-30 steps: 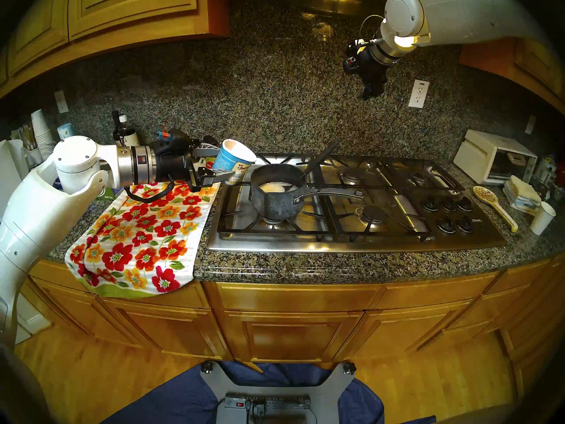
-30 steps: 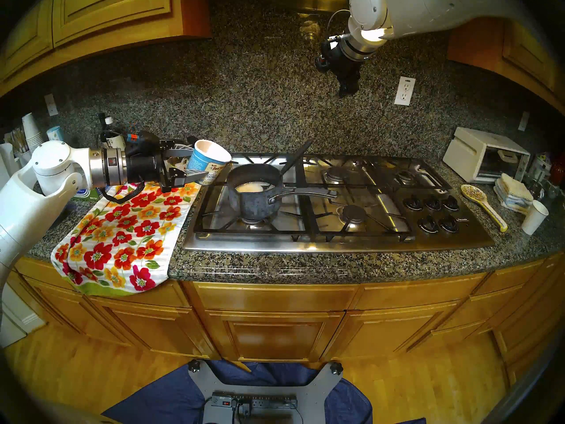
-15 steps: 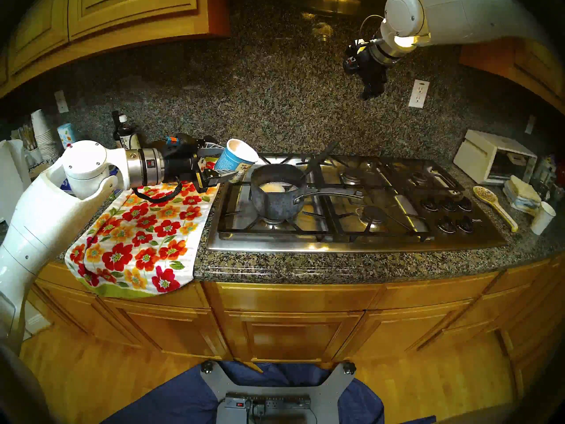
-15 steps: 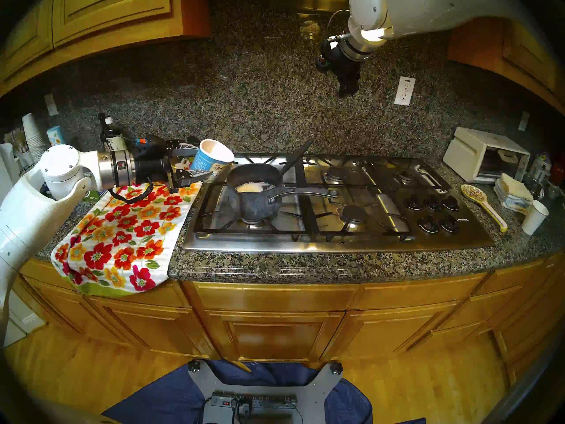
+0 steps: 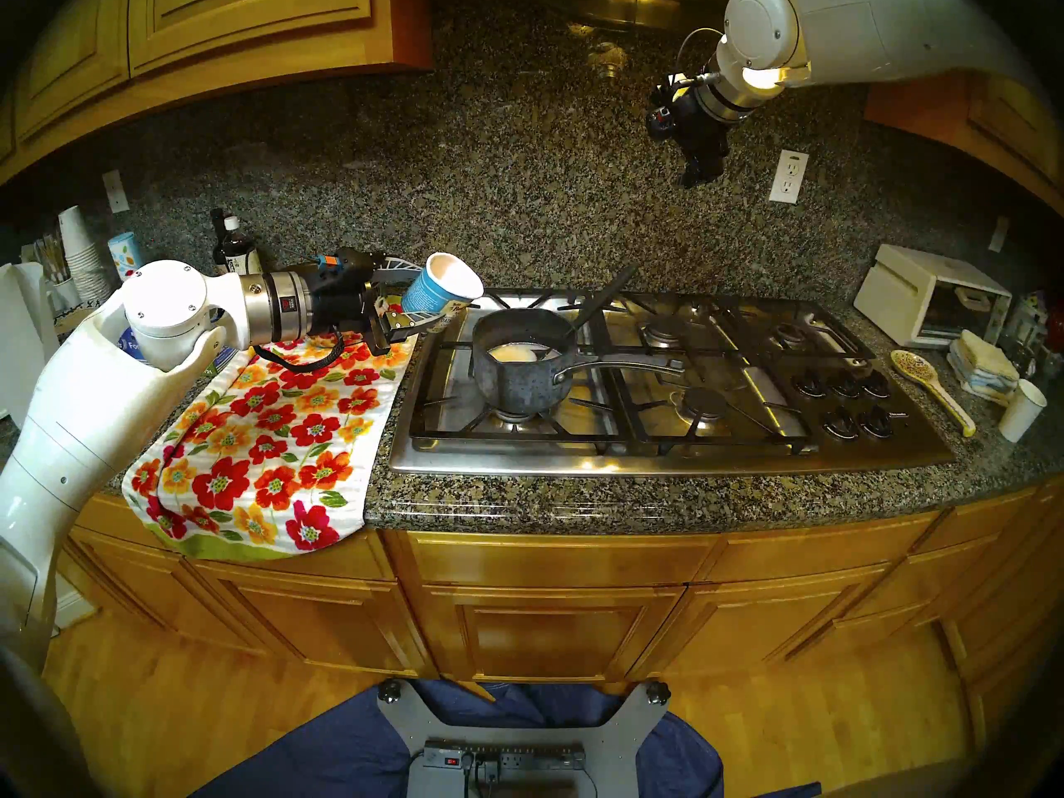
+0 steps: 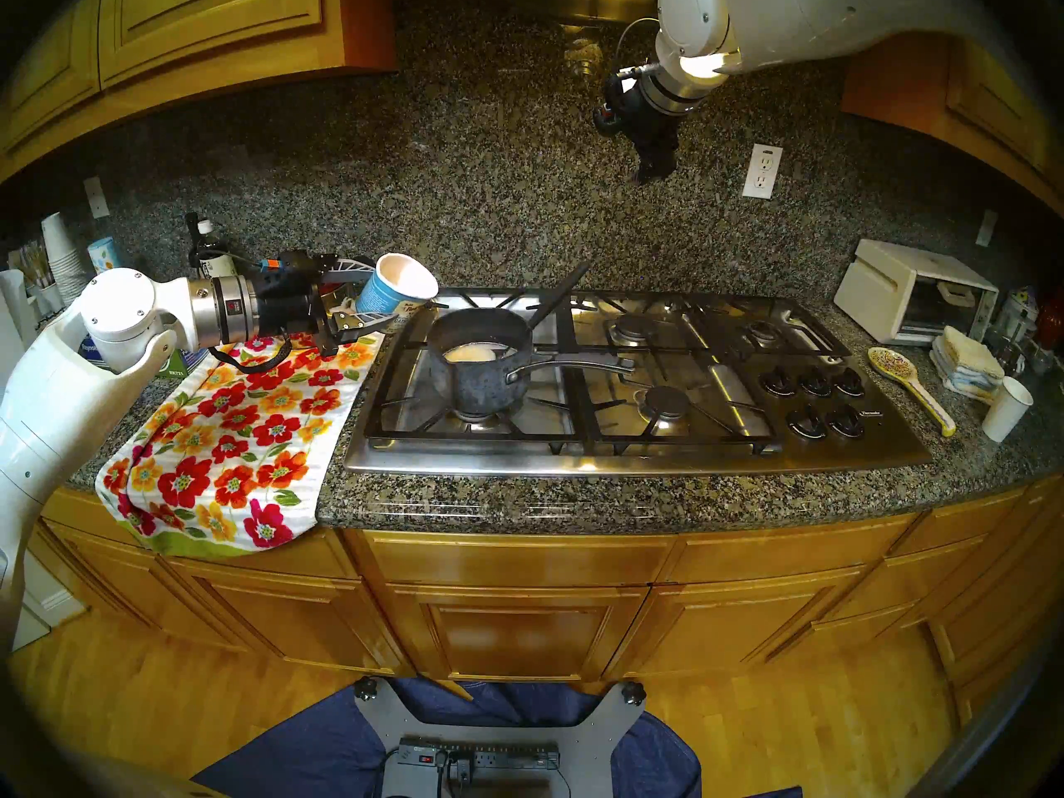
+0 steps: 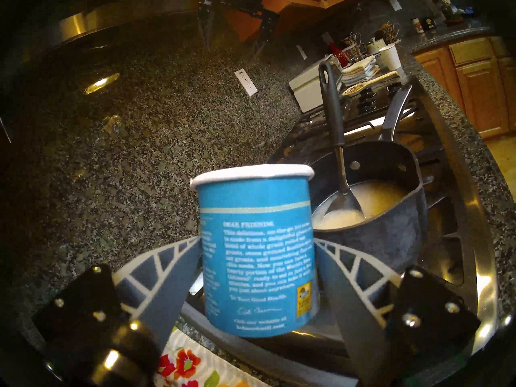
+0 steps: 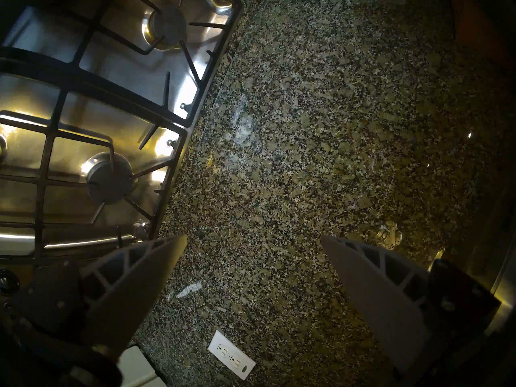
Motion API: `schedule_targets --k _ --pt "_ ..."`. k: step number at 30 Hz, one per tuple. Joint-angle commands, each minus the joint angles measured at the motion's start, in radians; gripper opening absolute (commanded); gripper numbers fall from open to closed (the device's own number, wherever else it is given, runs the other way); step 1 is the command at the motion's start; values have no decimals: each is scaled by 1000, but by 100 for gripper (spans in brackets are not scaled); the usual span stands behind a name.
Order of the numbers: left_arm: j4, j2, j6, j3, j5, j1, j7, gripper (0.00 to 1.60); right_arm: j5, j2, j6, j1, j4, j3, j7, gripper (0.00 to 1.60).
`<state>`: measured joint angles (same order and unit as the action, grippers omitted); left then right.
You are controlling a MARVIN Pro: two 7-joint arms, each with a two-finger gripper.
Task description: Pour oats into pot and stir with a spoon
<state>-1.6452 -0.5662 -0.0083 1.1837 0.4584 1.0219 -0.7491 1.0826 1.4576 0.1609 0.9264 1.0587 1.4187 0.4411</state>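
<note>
— Item one, the blue oatmeal cup (image 5: 442, 287). Where is it?

— Clamped in the left gripper (image 7: 258, 269), one finger (image 7: 178, 269) pressed on each side of its wall. It hangs in the air just beside the pot (image 5: 527, 365), on the towel side, mouth tipped toward the pot.

— Which way does the pot lie from those fingers?

— Ahead of them and a little lower; the cup's rim sits near the pot's near edge but apart from it. The cup's long axis leans pot-ward, not yet level. I judge more tilt is what a pour needs.

— Look of the cup?

— Blue paper wall with white print, rolled white rim, pale inside. I cannot see any oats in it from either view.

— Item two, the pot?

— Dark grey, mottled, on the front-left burner of the cooktop (image 5: 662, 463), handle pointing right. Pale creamy contents inside.

— The spoon (image 7: 333, 143)?

— Black handle, thin metal neck, bowl sunk in the pot, handle leaning up over the far rim.

— The right gripper (image 8: 252, 239)?

— Fingers spread wide, nothing between them, high by the backsplash, well apart from everything. Left arm is plainly nearer.
</note>
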Motion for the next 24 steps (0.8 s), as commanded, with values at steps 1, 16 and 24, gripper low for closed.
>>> schedule_targets --k 1,16,24 --pt "-22 -9 -64 21 -41 -47 18 96 1 -2 -7 38 -31 -3 -11 160" --pt "-9 -37 -116 17 -118 -68 17 95 0 -3 -8 38 -31 -4 -11 160" --pt "14 -56 -161 9 -189 -101 16 88 -1 -3 -8 37 -31 -4 -10 160"
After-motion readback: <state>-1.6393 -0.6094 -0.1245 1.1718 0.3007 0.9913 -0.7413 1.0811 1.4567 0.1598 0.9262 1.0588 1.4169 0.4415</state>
